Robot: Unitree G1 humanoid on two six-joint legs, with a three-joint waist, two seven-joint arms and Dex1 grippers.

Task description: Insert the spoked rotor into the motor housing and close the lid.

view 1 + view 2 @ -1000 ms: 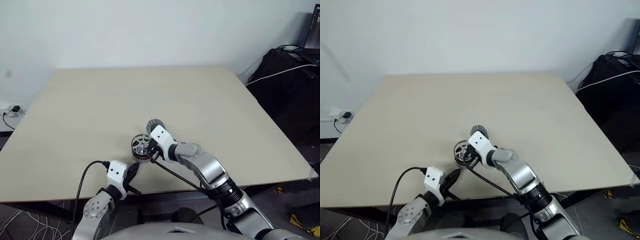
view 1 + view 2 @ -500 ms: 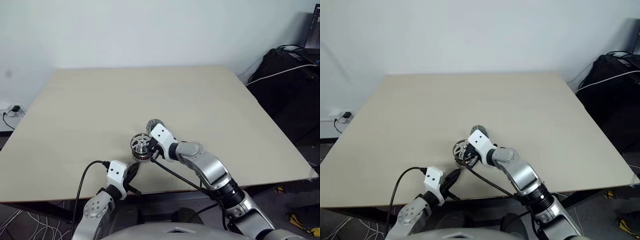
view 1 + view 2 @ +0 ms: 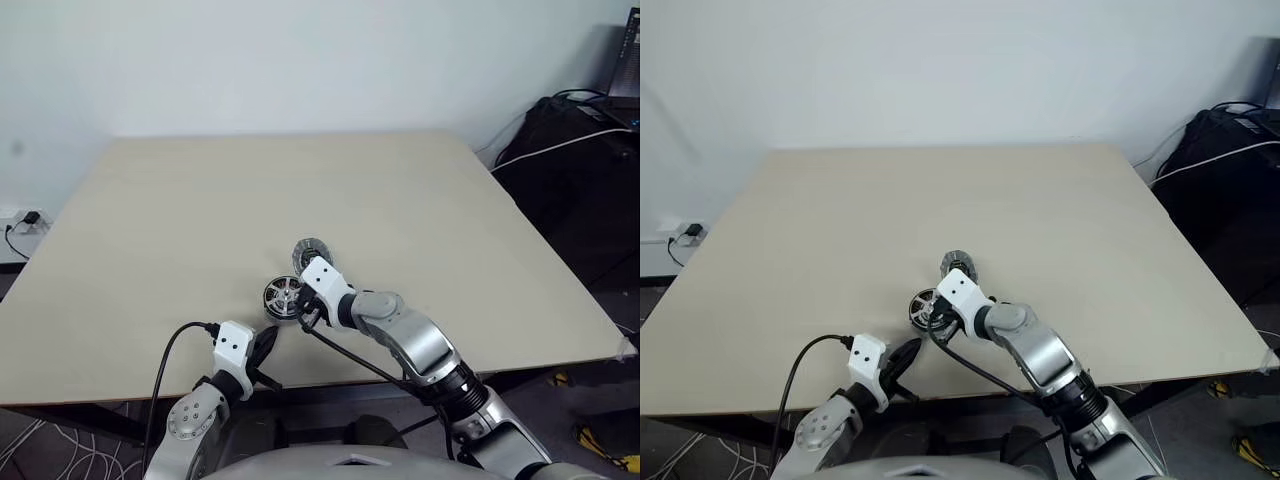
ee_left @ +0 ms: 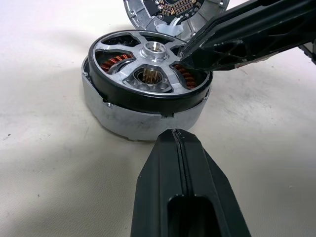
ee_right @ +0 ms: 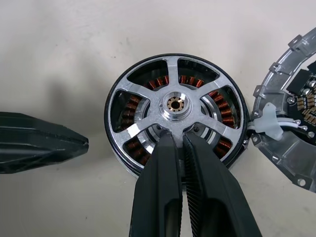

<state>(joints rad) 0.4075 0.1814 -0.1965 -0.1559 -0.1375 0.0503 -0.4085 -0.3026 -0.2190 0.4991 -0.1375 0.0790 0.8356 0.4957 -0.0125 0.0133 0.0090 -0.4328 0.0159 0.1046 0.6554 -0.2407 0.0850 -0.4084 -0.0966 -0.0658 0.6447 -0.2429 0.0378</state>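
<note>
The spoked rotor (image 5: 174, 105), silver with a black rim, lies flat on the motor housing (image 4: 140, 125); copper windings show between its spokes. My right gripper (image 5: 177, 138) is shut on the spoke nearest it, close to the hub. From the head camera the rotor (image 3: 283, 296) sits near the table's front edge, the right gripper (image 3: 304, 313) at its right side. The lid (image 3: 312, 252) lies just behind them, and the lid (image 5: 292, 143) nearly touches the rotor's rim. My left gripper (image 4: 176, 135) is shut and empty, pointing at the housing's wall from a short way off.
The beige table (image 3: 300, 180) carries just these parts. A black cable (image 3: 170, 350) runs along my left arm at the front edge. Dark bags and cables (image 3: 580, 150) stand on the floor beyond the table's right side.
The rotor, held tilted up a second ago, now lies flat and lower on the housing. The right gripper dipped slightly with it. The left arm has not moved.
</note>
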